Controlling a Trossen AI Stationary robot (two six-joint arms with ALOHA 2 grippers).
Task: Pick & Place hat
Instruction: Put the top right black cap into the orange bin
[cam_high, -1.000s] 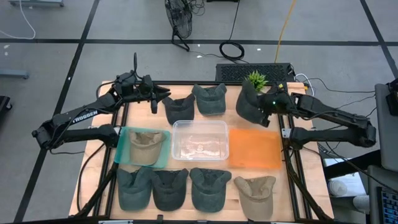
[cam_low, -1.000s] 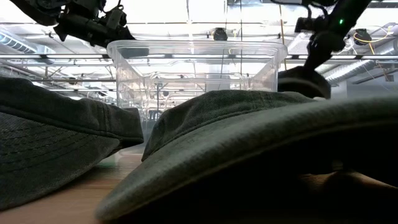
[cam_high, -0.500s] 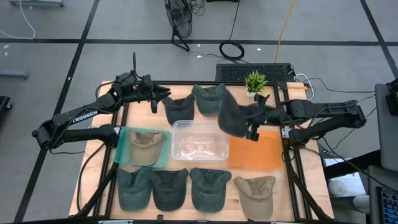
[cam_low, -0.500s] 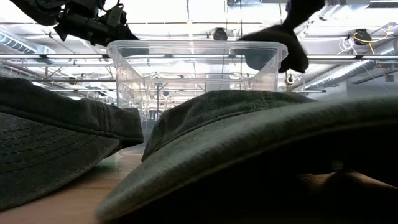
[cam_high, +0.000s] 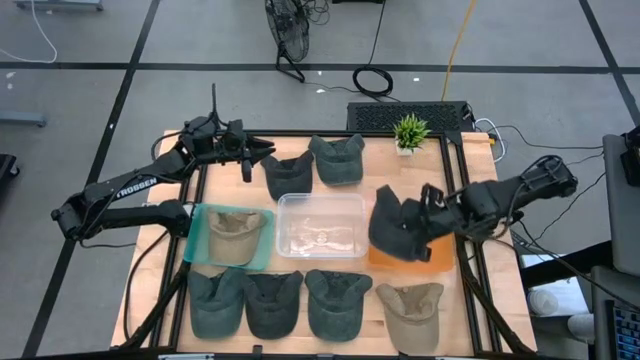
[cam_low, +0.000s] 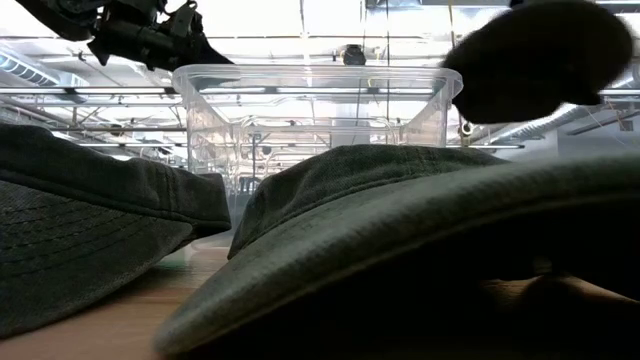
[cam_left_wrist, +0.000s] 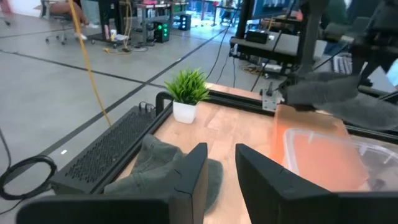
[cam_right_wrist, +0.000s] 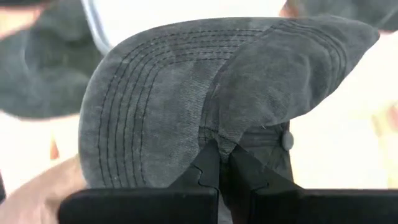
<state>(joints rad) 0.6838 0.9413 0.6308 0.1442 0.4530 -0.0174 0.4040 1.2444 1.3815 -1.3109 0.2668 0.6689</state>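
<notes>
Near edge of the bench (cam_high: 465, 330): row of four caps, three dark (cam_high: 275, 302) and one tan cap (cam_high: 410, 306), untouched across the last second. In the low view these fill the foreground.

Middle row: teal mat (cam_high: 198, 238) with a tan hat on it, clear bin (cam_high: 322, 224) in the centre, orange mat (cam_high: 438, 256) on the right. Big change here. The right end effector (cam_high: 428, 212) has swung the dark hat (cam_high: 396, 224) from the far right corner by the plant, across the bin's far corner half a second ago, and now carries it over the orange mat. Fingers are pinched tight on the hat's crown (cam_right_wrist: 214, 121), per the right wrist view. The hat covers most of the mat from above; whether it already touches the mat or hangs just above is hard to say, since the low view shows it (cam_low: 545, 60) above the bin rim, so probably not down yet.

Meaning: transport is nearly done, the hat is at the likely drop spot, and lowering and release remain.

Far row: two dark caps (cam_high: 335, 158) behind the bin, unmoved. Left end effector (cam_high: 262, 152) hovers at the far left, same pose as before, fingers narrowly apart (cam_left_wrist: 221, 177), holding nothing. Potted plant (cam_high: 409, 131) at the far right edge, its corner now free of the hat.
</notes>
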